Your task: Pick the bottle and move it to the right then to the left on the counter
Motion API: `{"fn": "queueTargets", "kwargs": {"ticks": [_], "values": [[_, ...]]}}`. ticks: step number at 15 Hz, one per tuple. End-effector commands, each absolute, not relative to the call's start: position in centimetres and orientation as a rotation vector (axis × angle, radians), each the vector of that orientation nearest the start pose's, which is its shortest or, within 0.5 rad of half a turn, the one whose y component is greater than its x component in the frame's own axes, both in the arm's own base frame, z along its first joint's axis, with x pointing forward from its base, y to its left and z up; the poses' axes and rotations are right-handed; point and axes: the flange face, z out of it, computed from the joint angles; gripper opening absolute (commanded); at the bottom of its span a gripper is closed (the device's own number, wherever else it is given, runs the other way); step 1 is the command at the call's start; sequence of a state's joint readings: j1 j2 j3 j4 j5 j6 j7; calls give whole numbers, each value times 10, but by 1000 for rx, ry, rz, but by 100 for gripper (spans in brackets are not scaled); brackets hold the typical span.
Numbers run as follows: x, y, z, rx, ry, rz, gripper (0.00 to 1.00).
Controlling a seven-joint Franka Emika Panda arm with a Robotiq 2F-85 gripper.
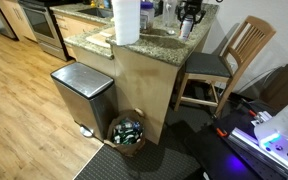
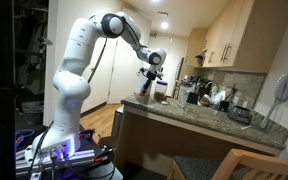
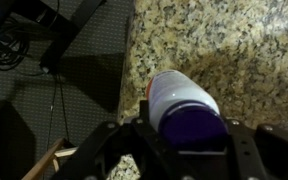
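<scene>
My gripper (image 3: 184, 140) is shut on the bottle (image 3: 179, 100). The bottle is white with a purple cap and a reddish edge on its label, and it stands upright between the fingers in the wrist view. It is over the speckled granite counter (image 3: 234, 40), close to the counter's edge. In both exterior views the gripper (image 1: 189, 15) (image 2: 152, 72) points down at the counter (image 1: 154, 45) (image 2: 194, 115) with the small bottle (image 1: 186, 30) (image 2: 151, 86) under it. I cannot tell whether the bottle touches the counter.
A tall white paper towel roll (image 1: 126, 20) stands on the counter near the corner. A steel trash bin (image 1: 82, 95) and a round basket (image 1: 127, 130) sit on the floor below. A wooden chair (image 1: 224, 65) stands beside the counter. Kitchen items (image 2: 219, 97) crowd the counter's far end.
</scene>
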State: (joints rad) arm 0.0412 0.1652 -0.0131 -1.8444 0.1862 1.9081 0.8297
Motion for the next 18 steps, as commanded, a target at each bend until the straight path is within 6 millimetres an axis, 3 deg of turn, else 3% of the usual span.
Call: {"fn": "queueTargets", "kwargs": {"ticks": [1, 2, 8, 11, 18], "values": [[593, 30, 429, -2736, 1276, 250, 50], [593, 30, 429, -2736, 1276, 247, 25], [622, 24, 399, -2815, 1268, 162, 25], [637, 30, 389, -2872, 1234, 117, 25], [650, 48, 381, -2918, 1152, 21, 25]]}}
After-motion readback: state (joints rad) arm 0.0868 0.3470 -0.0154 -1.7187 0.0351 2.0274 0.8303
